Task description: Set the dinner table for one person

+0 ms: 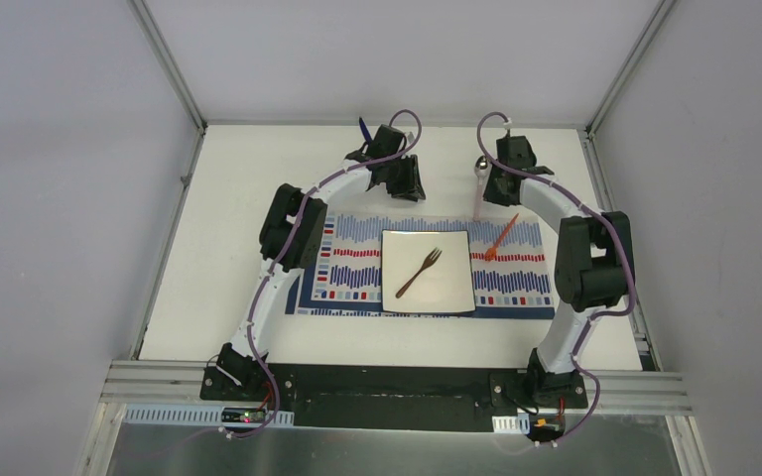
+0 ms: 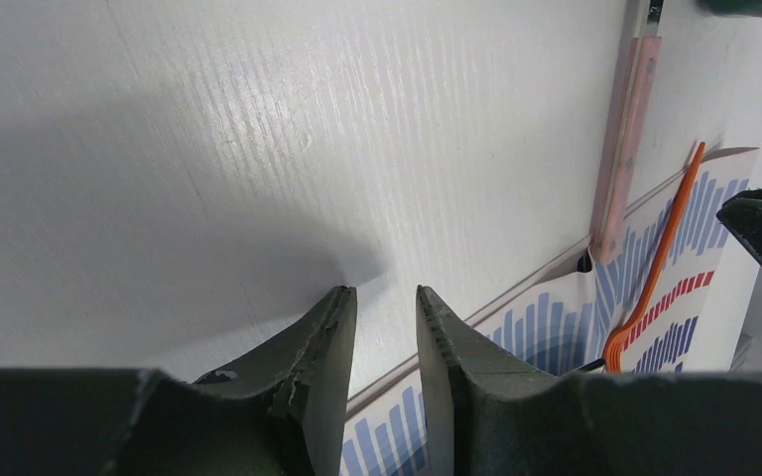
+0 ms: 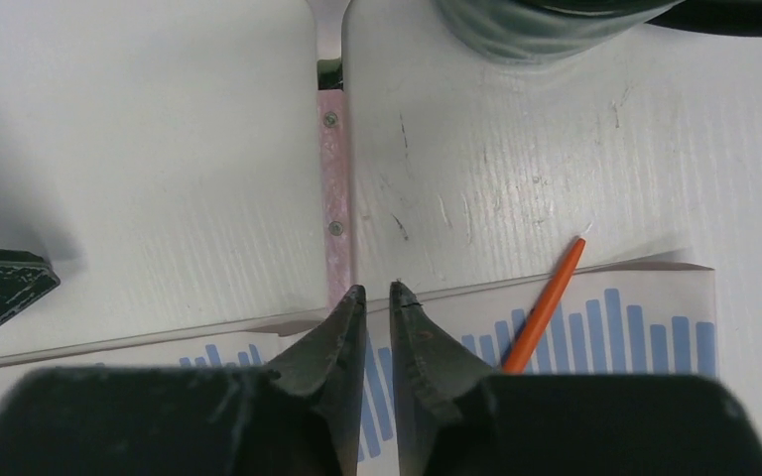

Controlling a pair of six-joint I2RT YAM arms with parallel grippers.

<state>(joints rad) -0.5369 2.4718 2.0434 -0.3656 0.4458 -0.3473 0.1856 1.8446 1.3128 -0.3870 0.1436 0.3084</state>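
Top external view: you see the bench (image 1: 228, 248), white with aluminium frame edges, filling the middle of the picture. Both arms are bent over its far half.
placemat (image 1: 516, 283): striped blue, red and white, lying flat at the centre of the bench.
plate (image 1: 456, 293): square and white, on the middle of the placemat.
brown fork (image 1: 418, 272): on the plate, tines toward 1 o'clock.
orange fork (image 1: 501, 238): on the placemat at 2 o'clock from the plate, clear of it, tines toward 7 o'clock.
pink-handled utensil (image 1: 478, 193): at 1 o'clock from the plate. Its handle end is on the placemat's far edge and its metal end is out on the bare bench toward 12 o'clock.
left gripper (image 2: 384, 297): at 12 o'clock from the plate, above the placemat's far edge. It is released, and you see a narrow gap with nothing in it.
right gripper (image 3: 375, 290): over the near end of the pink handle, parted by a slit and grasping nothing. The handle tip sits below the fingertips, and they do not touch.
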